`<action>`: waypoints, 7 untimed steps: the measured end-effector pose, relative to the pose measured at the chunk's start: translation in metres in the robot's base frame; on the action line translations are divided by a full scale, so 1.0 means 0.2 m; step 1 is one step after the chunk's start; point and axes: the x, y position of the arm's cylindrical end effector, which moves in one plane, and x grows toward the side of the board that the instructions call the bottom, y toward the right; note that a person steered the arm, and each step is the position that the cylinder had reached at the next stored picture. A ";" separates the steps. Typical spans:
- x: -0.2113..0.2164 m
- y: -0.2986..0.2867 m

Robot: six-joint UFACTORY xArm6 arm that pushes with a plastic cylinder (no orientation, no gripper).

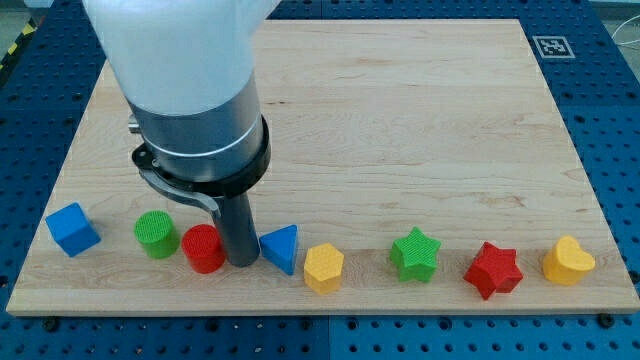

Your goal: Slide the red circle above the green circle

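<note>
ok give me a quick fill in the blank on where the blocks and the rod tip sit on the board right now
1. My tip stands between the red circle and the blue ____.
2. The green circle lies on the view's ____ of the red circle.
3. The block nearest the view's left edge is the blue ____.
4. The yellow heart sits beside the red ____.

Missing words: triangle; left; cube; star

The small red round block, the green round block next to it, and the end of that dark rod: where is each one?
red circle (203, 247), camera view, its ribbed top face.
green circle (155, 232), camera view, its top face.
my tip (243, 261), camera view, the rod's lower end.
</note>
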 end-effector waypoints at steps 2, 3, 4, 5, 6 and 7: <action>0.15 -0.06; 0.10 -0.13; -0.14 -0.17; -0.40 -0.19; -0.63 -0.22; -0.77 -0.23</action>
